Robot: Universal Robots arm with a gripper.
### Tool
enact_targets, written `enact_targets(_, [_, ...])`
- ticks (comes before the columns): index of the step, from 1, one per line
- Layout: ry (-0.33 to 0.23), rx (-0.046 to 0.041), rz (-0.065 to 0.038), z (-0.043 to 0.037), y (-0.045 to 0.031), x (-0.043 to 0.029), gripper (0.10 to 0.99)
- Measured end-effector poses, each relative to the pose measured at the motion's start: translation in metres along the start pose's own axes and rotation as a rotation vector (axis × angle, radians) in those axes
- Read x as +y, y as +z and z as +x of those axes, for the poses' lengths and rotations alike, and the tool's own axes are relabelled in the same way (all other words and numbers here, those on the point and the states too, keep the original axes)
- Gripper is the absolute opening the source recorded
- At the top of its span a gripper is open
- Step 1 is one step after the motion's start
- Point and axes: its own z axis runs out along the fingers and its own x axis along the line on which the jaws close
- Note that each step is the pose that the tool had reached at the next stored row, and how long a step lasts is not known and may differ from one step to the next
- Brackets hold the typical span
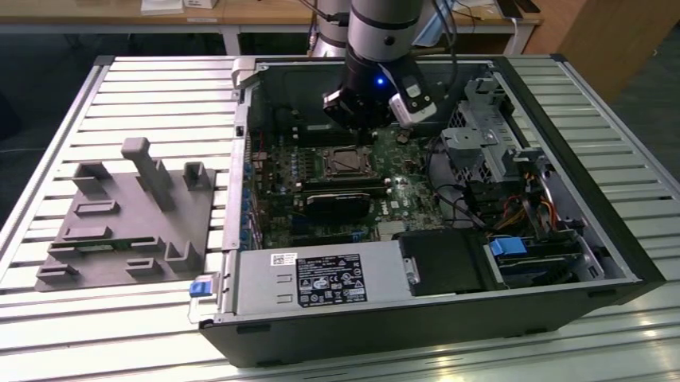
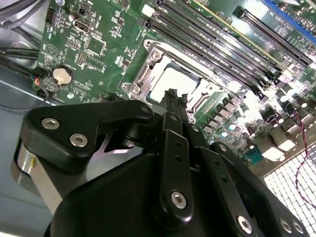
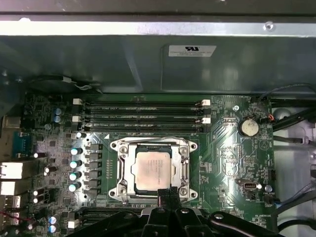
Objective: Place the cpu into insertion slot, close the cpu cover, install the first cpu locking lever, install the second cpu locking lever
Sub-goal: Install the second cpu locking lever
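The cpu lies flat in the insertion slot on the green board, its pale metal top showing. The silver cpu cover lies down around it as a frame. A thin wire lever runs along the slot's edge nearest the memory slots. My gripper hangs just above the slot's opposite edge, fingers shut together with nothing between them. In the second wrist view the gripper tips point at the rim beside the cpu. In the exterior view the gripper stands over the slot inside the open computer case.
Long black memory slots run beside the socket, and a coin battery sits near them. A black block, the power supply and a drive cage crowd the case. A grey fixture lies at the exterior view's left.
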Motion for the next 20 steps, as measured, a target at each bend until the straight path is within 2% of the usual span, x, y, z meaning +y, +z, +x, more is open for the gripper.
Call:
enact_targets(5, [0.000, -0.0002, 0.000, 0.0002, 0.0036, -0.0061, 0.106])
enact_targets(12, [0.000, -0.0001, 0.000, 0.0003, 0.0066, -0.0079, 0.106])
enact_targets(17, [-0.001, 0.0000, 0.000, 0.0002, 0.0118, -0.0087, 0.106])
enact_targets(20, [-0.001, 0.0001, 0.000, 0.0002, 0.0138, -0.0122, 0.106])
